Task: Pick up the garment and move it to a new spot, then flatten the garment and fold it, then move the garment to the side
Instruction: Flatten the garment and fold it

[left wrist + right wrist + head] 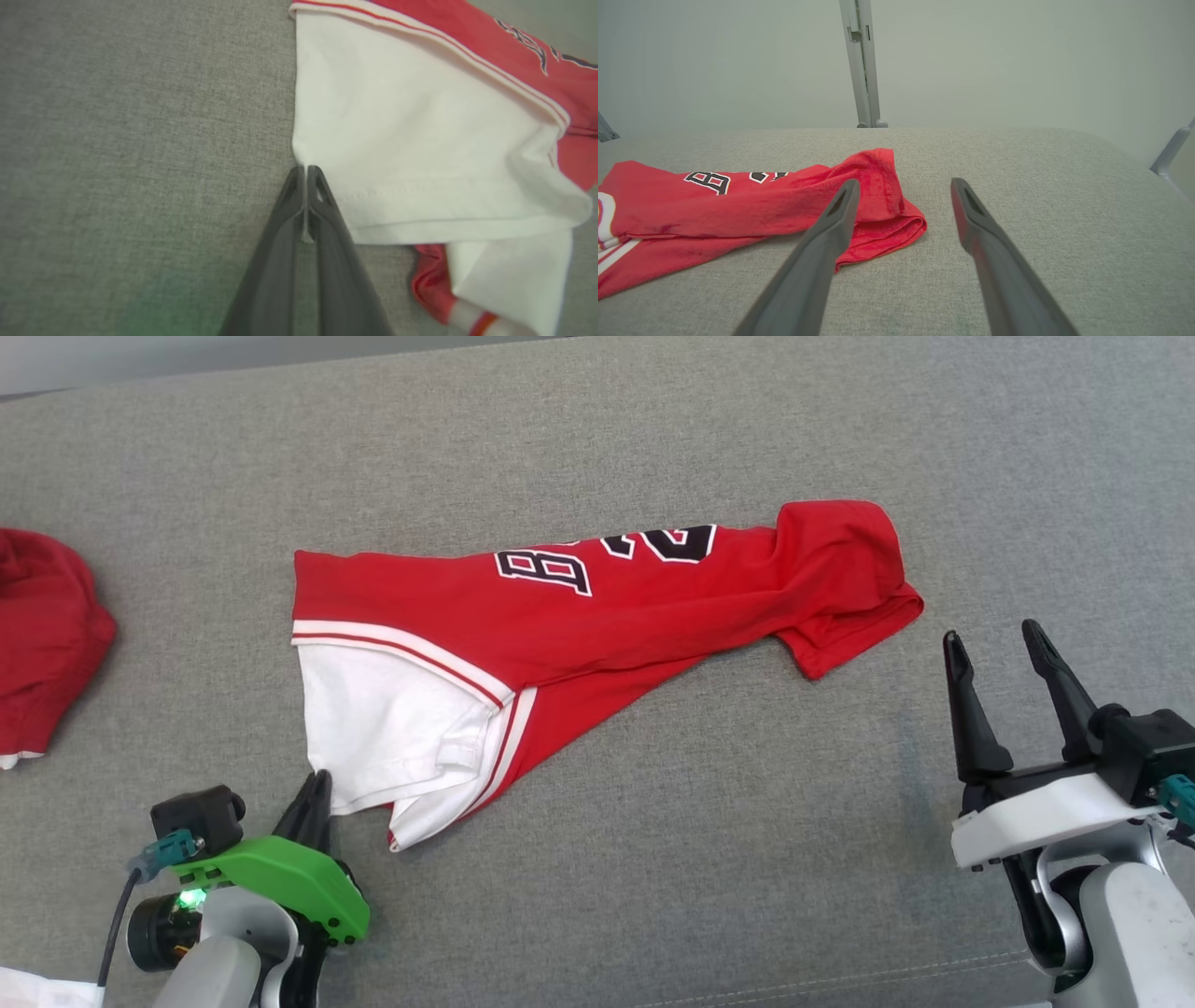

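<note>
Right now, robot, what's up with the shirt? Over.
Left fingers shut on shirt's white corner. Right fingers open, beside the sleeve, not touching. Shirt lies rumpled. Other red cloth far left, apart.

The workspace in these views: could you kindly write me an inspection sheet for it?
Surface: grey fabric cushion, smooth.
Job's things: red garment with a white panel and black numerals, lying crumpled and folded over itself.
Clutter: another red cloth at the left edge; a white scrap at the lower left corner, not identifiable.
Hands: left hand shut on the garment's white edge; right hand open, beside the red sleeve end, not touching it.
Cables: dark cable with a teal plug at the left wrist.
Surroundings: pale wall; grey metal post behind the cushion.
</note>
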`<state>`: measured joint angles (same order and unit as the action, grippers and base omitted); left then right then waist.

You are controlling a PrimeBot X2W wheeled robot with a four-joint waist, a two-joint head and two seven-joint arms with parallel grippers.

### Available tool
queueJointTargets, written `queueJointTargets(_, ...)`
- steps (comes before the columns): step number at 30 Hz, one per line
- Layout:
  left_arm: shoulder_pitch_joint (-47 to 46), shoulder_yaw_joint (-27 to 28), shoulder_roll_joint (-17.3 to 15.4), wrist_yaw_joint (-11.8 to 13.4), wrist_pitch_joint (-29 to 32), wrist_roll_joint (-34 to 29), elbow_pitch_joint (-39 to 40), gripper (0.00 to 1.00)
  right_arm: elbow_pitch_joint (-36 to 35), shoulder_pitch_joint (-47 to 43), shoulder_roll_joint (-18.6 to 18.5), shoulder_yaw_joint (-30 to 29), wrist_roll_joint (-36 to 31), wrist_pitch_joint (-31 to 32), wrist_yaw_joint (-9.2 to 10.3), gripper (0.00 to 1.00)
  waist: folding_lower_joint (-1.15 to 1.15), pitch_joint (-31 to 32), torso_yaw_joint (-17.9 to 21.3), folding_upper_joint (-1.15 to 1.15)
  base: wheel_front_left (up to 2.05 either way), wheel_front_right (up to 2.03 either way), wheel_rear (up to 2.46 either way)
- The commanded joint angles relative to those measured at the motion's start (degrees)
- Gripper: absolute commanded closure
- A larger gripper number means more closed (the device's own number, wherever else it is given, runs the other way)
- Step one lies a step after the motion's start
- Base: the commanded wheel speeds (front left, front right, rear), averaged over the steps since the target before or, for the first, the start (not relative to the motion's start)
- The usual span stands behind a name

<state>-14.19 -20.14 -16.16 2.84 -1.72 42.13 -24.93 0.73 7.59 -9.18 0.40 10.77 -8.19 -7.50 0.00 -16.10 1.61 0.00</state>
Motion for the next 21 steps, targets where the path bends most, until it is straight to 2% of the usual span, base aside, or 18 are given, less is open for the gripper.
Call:
queueJointTargets(1, -0.16, -0.66, 0.24, -0.35, -0.19, -0.70, -0.48, 1.00, 0.38, 0.89, -0.35, -0.31, 0.44, -0.40, 0.02, 0.00, 0.00, -0.07, -0.21, 0.00, 0.00, 0.00, 0.00)
queueJointTargets(10, -2.30, -0.84, -1.19, 0.67, -3.23, -3.09, 5.68, 1.00, 6.82, 6.14, -3.13, -1.15, 1.37, 0.00, 0.02, 0.00, 0.00, -1.83, -2.41, 0.00, 0.00, 0.00, 0.00)
queueJointTargets(21, -5.03, -2.61, -1.68, 1.85, -3.14, -5.90, 13.14, 1.00, 19.40, 15.18, -4.54, 3.62, 2.69, -1.80, 0.02, 0.00, 0.00, -6.36, -5.98, 0.00, 0.00, 0.00, 0.00)
